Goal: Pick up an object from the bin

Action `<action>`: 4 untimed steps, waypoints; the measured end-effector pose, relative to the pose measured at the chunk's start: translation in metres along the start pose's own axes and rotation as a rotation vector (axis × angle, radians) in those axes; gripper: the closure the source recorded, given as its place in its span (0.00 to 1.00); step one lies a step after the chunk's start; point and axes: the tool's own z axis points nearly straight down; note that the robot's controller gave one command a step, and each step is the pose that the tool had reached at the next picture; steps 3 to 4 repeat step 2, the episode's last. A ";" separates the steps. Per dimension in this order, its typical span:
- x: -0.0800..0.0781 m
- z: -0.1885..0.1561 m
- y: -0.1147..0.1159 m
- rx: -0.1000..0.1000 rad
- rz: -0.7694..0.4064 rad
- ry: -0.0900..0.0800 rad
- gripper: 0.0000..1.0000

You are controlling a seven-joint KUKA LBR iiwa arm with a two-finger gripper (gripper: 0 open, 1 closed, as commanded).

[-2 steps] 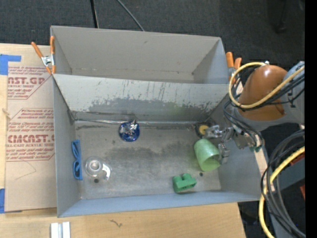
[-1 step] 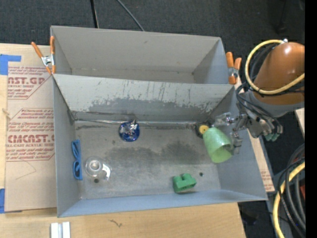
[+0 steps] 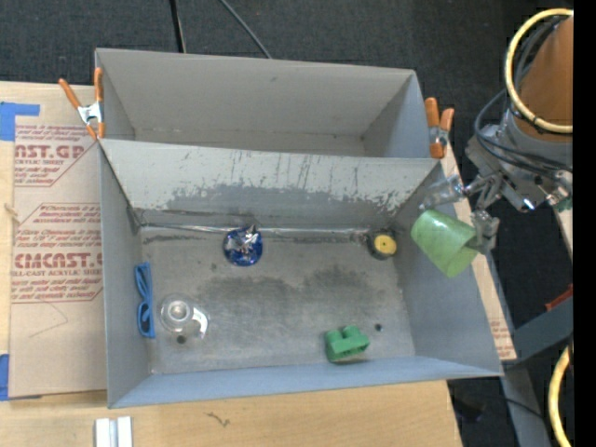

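Dark floor (image 3: 354, 12) lies behind a wooden bench (image 3: 279, 415) carrying the grey metal bin (image 3: 270, 110). The arm (image 3: 545, 73) comes in from the right. Its tool (image 3: 465, 215) is clenched on a pale green cup (image 3: 443, 241), which is tilted and held above the bin's sloping right wall, clear of the bottom.

On the bin's bottom:
- A blue strip-like thing (image 3: 144, 300) lies by the left wall.
- A clear round piece (image 3: 178, 315) sits just beside it.
- A green block (image 3: 346, 343) lies near the front.
- A shiny blue ball (image 3: 243, 246) is at the back wall's foot.
- A small yellow wheel (image 3: 384, 245) is there too.
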 end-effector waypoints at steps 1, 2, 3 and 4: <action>-0.001 0.102 -0.002 -0.010 0.032 0.008 1.00; 0.005 0.016 0.014 0.002 -0.002 -0.002 1.00; 0.005 0.016 0.014 0.002 -0.002 -0.002 1.00; 0.005 0.016 0.014 0.002 -0.002 -0.002 1.00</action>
